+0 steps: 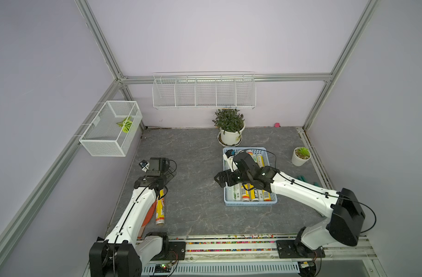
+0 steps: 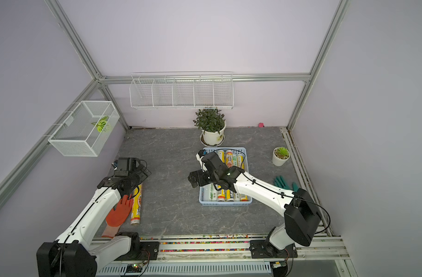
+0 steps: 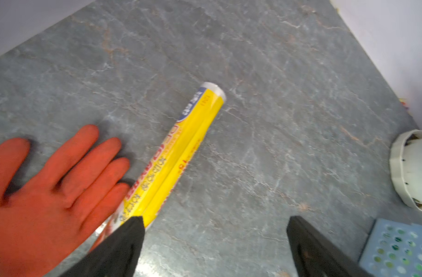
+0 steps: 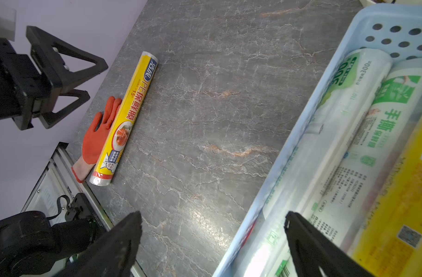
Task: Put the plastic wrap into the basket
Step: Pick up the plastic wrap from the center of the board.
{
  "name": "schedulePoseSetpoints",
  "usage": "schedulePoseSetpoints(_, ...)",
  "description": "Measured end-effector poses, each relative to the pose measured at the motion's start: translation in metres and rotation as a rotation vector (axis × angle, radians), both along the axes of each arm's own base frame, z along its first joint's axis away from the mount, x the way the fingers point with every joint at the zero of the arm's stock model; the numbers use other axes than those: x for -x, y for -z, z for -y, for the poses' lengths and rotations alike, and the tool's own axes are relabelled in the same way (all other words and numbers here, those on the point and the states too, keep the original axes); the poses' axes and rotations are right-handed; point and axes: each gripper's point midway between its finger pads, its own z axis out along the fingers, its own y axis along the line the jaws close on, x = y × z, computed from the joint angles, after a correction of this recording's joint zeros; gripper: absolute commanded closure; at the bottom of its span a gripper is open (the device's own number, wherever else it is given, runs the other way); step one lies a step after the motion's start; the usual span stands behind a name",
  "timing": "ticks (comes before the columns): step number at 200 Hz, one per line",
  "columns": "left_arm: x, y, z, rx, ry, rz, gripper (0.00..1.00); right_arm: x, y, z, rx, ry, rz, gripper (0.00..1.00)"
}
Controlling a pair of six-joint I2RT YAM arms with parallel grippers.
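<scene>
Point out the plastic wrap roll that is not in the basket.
The yellow roll lying on the grey table beside the orange glove; the other rolls all lie inside the light-blue basket.

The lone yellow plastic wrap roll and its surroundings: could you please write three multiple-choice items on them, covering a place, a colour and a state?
1. Where does the lone yellow plastic wrap roll lie? A) in the wire rack; B) on the table beside the orange glove; C) in a plant pot.
2. What colour is the basket? A) light blue; B) white; C) red.
3. How is the left gripper? A) shut on the roll; B) open and empty; C) shut on the glove.
Answers: 1 B, it lies flat by the glove; 2 A, its perforated walls are light blue; 3 B, its jaws stand apart, nothing between.
</scene>
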Motion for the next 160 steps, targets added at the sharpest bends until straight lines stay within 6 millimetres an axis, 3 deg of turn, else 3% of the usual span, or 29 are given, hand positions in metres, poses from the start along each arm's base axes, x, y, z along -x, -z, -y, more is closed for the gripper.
schedulePoseSetpoints(41,0.005,0.036,-0.010,0.033,-0.013,-0.134,0.01,0.006,0.004,-0.050,0.017,-0.081,-0.016,0.02)
schedulePoseSetpoints(84,0.003,0.069,-0.009,0.067,-0.013,-0.234,0.01,0.021,0.030,-0.104,0.072,-0.166,-0.050,0.02)
schedulePoseSetpoints(112,0.003,0.083,-0.009,0.075,-0.015,-0.274,0.01,0.027,0.047,-0.108,0.102,-0.169,-0.087,0.02)
schedulePoseSetpoints(160,0.009,0.105,0.003,0.124,0.025,-0.356,0.10,0.026,0.050,-0.103,0.122,-0.153,-0.096,0.02)
